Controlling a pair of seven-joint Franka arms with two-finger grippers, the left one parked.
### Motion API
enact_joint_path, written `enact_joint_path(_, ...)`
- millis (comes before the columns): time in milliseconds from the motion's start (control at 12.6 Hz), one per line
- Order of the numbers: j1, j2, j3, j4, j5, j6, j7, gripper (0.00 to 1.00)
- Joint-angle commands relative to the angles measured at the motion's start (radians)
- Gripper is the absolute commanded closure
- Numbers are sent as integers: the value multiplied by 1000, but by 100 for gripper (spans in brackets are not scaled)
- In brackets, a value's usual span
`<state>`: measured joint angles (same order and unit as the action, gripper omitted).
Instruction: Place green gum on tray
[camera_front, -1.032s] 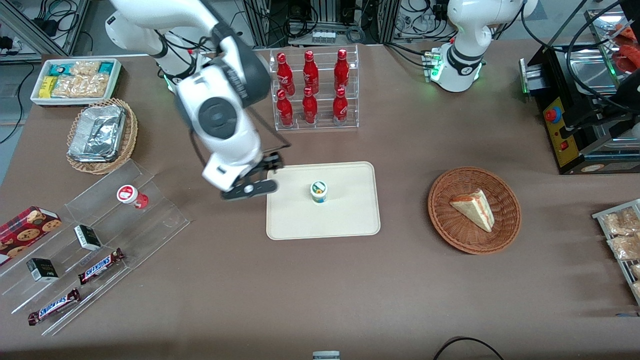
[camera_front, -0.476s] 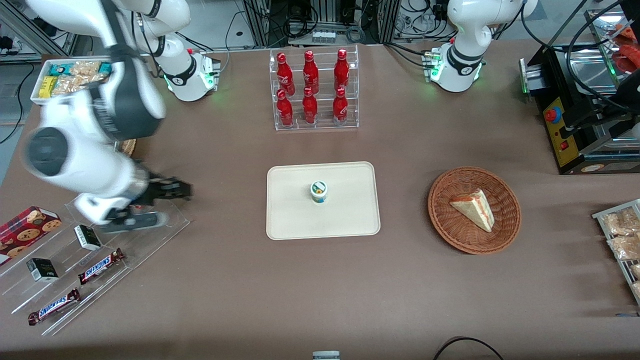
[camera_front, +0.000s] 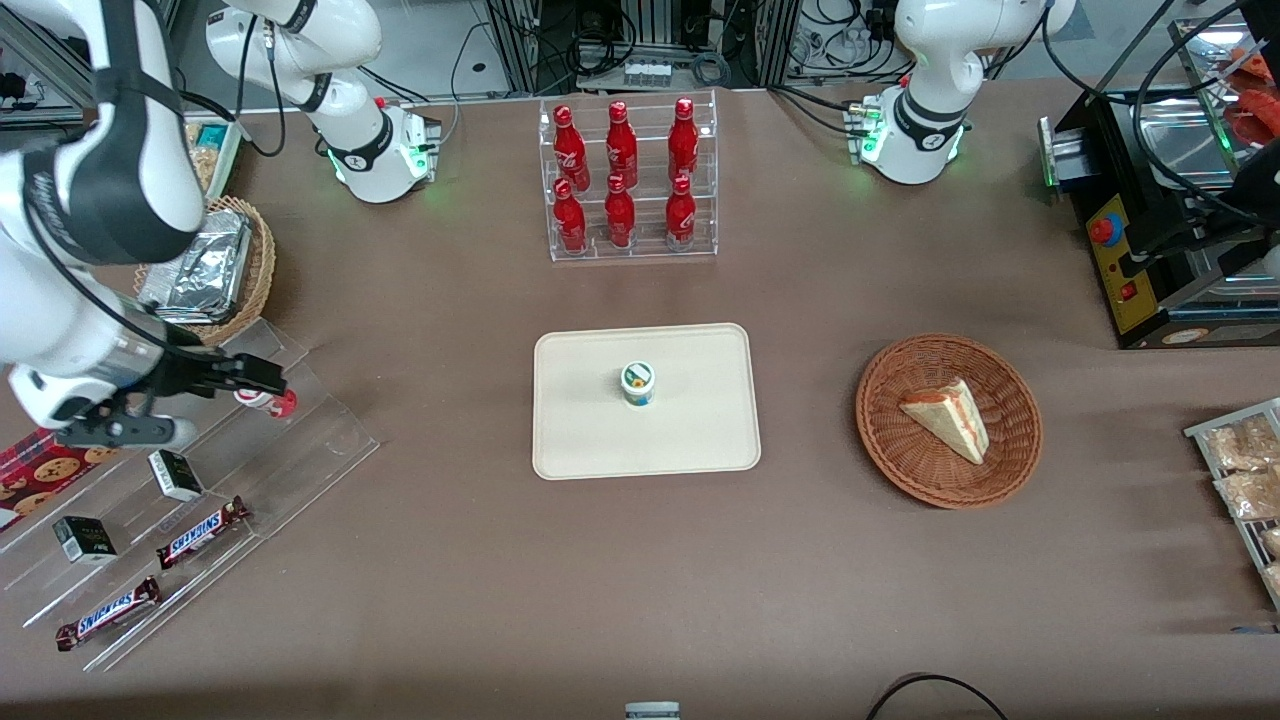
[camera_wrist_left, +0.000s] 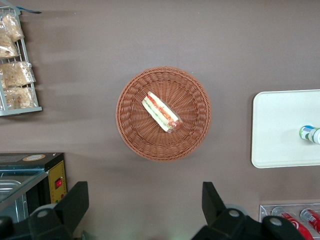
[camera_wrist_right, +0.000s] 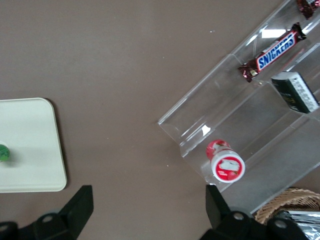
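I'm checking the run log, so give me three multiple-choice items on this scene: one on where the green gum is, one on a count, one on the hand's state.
1. Where is the green gum?
A. on the tray
B. in the wicker basket
C. on the clear rack

2. How many red bottles stand in the clear stand?
A. four
B. six
C. eight

3. The hand is:
A. shut on the gum
B. open, holding nothing
C. resting on the tray

Answers: 1 A, it stands upright mid-tray; 2 B, two rows of three; 3 B, its fingers are spread above the red-lidded bottle.
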<state>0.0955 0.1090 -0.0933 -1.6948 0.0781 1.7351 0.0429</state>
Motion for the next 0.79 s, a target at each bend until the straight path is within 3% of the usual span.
enact_joint_path(0,-89,-72,55,-34,-15,-63,-26,0)
enact_joint_path(159,-108,-91,60,-32,-21,-120,-37,0)
enact_joint_path(397,-117,-106,93,-14,-87,-209,-35,0)
enact_joint_path(714,-132,-124,96,17,-75,-250,-29,0)
